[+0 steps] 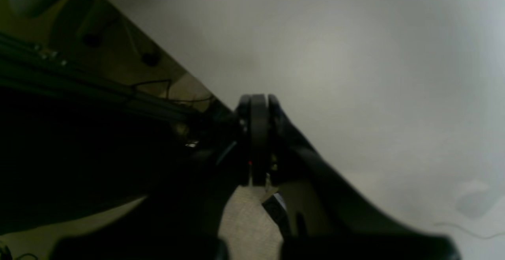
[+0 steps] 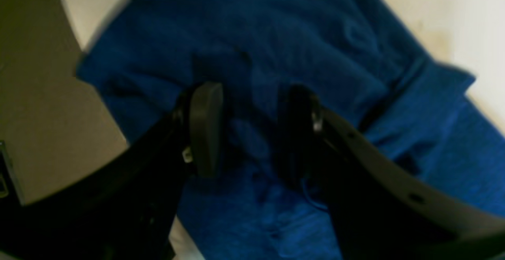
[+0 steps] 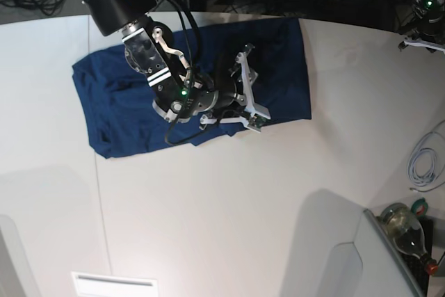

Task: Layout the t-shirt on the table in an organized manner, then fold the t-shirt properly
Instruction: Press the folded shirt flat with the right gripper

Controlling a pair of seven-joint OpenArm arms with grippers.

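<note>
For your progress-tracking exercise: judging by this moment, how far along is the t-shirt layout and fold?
Done: the t-shirt lies spread on the table, though wrinkled, its near edge uneven. In hand: the right gripper hovers jaws apart over the fabric, gripping nothing; the left gripper is shut and empty, off at the table's edge. Left: smoothing and every fold.
</note>
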